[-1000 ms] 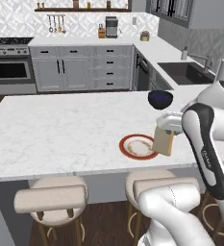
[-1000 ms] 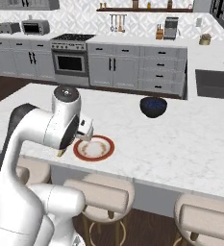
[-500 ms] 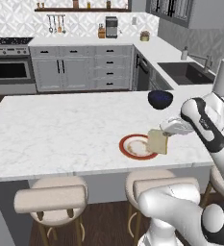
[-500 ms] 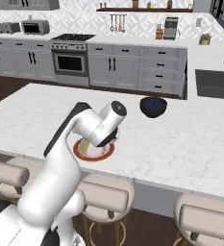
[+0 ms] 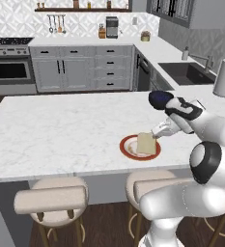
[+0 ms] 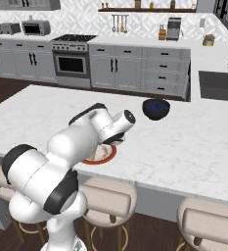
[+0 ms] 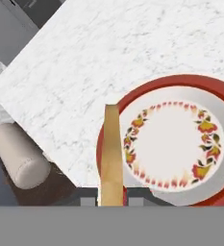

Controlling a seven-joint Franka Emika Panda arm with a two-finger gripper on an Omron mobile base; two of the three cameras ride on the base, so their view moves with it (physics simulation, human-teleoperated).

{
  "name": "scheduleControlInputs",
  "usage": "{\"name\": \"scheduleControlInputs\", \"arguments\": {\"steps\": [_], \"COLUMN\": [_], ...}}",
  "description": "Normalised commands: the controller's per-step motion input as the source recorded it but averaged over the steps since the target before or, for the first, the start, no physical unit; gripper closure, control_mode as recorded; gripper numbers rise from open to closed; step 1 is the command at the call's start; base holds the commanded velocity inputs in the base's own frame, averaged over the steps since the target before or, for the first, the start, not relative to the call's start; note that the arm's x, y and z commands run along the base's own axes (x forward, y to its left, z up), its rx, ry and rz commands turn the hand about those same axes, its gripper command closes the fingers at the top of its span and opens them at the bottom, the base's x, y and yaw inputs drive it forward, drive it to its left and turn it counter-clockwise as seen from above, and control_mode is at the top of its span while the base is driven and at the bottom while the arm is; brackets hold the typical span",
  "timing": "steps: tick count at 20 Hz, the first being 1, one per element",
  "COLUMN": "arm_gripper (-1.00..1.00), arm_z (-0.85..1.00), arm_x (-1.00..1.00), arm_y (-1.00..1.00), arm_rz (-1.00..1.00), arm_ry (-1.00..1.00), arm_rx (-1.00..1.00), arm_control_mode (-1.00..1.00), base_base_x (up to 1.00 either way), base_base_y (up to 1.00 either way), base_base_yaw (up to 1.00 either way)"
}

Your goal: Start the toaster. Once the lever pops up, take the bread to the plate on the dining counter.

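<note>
The delivery step is in hand: the two-finger gripper (image 5: 154, 134) at the end of the white arm holds the thin slice of bread with a pale cream face and tan crust (image 5: 146, 143) over the small round plate with an orange-red rim and pale flowered centre (image 5: 128, 149), which sits on the long white marble-look dining counter (image 5: 61, 130) near its front edge, above the padded stools (image 5: 51, 200). The jaws are drawn narrow, pinching the slice by one edge; in the hand view the bread (image 7: 111, 158) shows edge-on as a tan strip rising between the dark finger tips, standing over the near rim of the plate (image 7: 180, 84). From the left base view the slice seems to lean at a tilt, its lower edge on or just above the plate, though I cannot tell whether it touches. The next move, as I judge it, calls for lowering the slice a little and then letting go so that it falls flat inside the rim rather than tipping out over the counter edge. In the right base view the arm's own bulk covers part of the plate (image 6: 109, 156) and most of the bread. A dark blue bowl (image 6: 156, 108) stands farther back on the counter, well apart from the plate.
</note>
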Motion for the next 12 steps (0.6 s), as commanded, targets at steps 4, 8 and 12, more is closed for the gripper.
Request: {"name": "scheduleControlInputs", "arguments": {"steps": [4, 8, 12], "arm_gripper": [1.0, 1.0, 1.0], "arm_z": [-0.26, -0.5, -0.55], "arm_x": [0.57, 0.15, 0.04], "arm_y": [0.07, 0.15, 0.26], "arm_rz": [0.05, 0.0, 0.0], "arm_ry": [0.0, 0.0, -0.01], "arm_rx": [0.0, 0.0, 0.0], "arm_control_mode": [-1.0, -1.0, -1.0], "base_base_x": [0.0, 0.0, 0.0], "base_base_y": [0.0, 0.0, 0.0], "base_base_yaw": [0.0, 0.0, 0.0]}}
